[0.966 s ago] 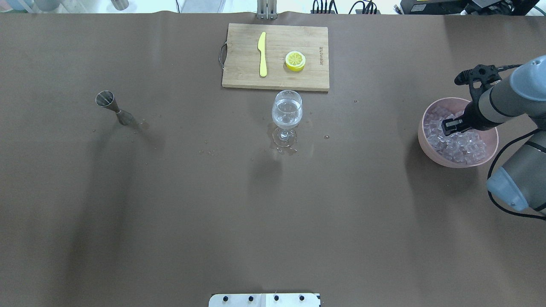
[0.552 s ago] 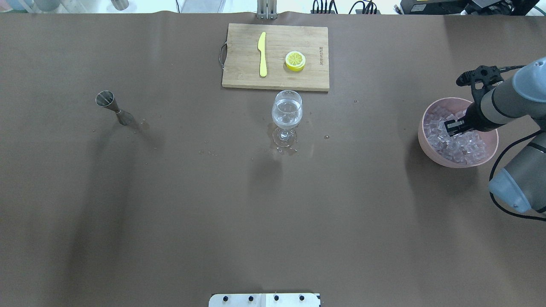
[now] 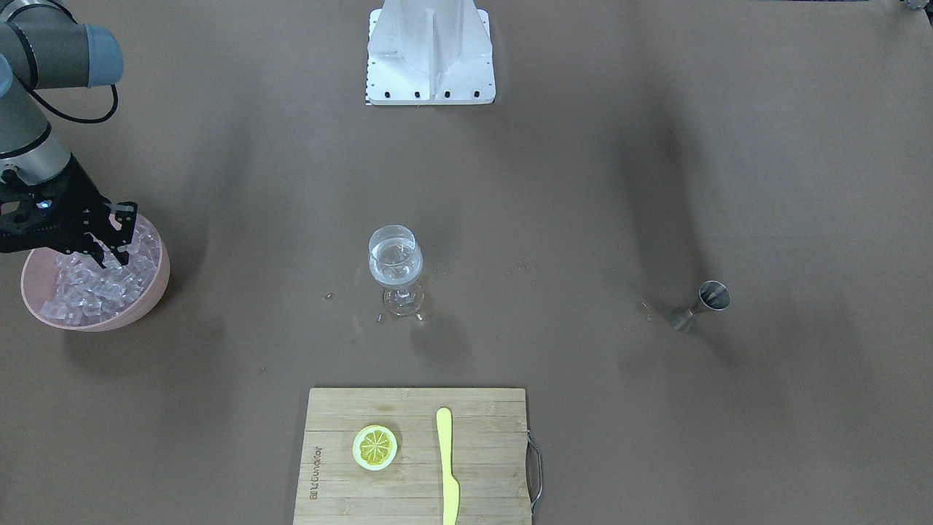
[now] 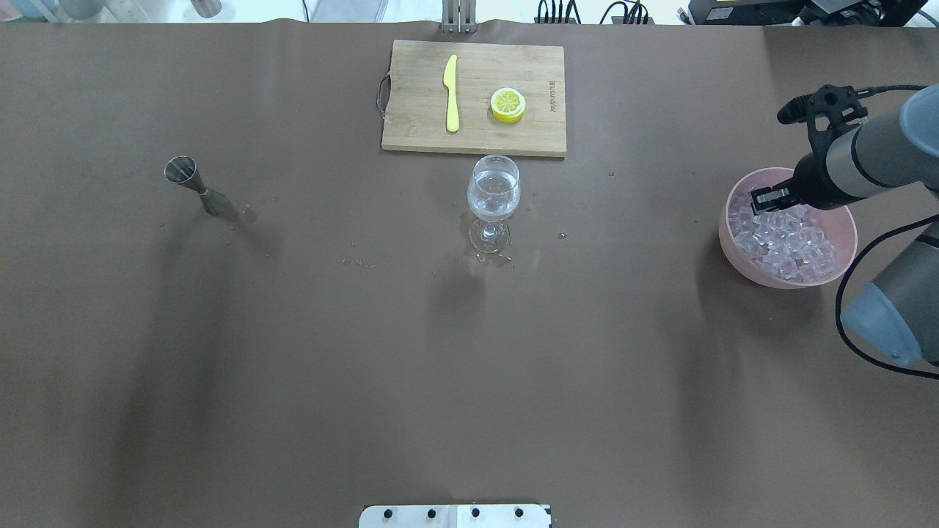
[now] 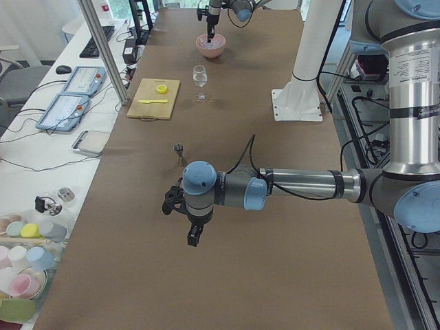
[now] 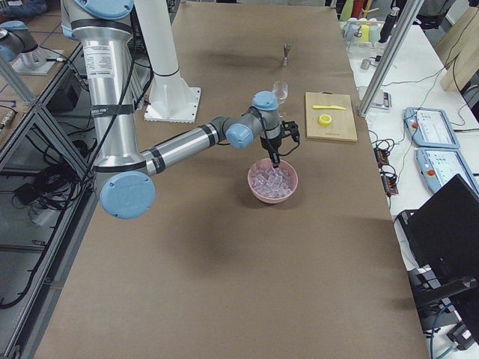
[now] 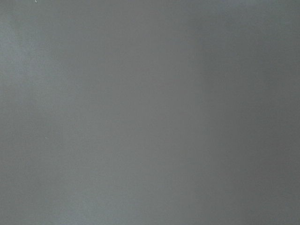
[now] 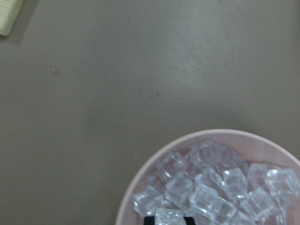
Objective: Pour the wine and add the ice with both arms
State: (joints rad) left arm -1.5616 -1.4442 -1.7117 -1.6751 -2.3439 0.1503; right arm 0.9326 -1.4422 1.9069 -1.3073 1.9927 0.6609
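Ice cube point(image 8: 169, 217) pinched between right gripper point(image 4: 769, 199) jaws, over bowl point(image 4: 742, 262).

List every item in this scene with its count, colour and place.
wine glass: one, clear, centre
wine: a little, colourless, in the glass
cutting board: one, wooden, far centre
knife: one, yellow, on the board
lemon slice: one, yellow, on the board
jigger: one, metal, robot's left side
bowl: one, pink, robot's right side
ice cubes: many, clear, in the bowl
stand: one, white, near edge
right gripper: one, black, over the bowl
left gripper: one, black, above the table
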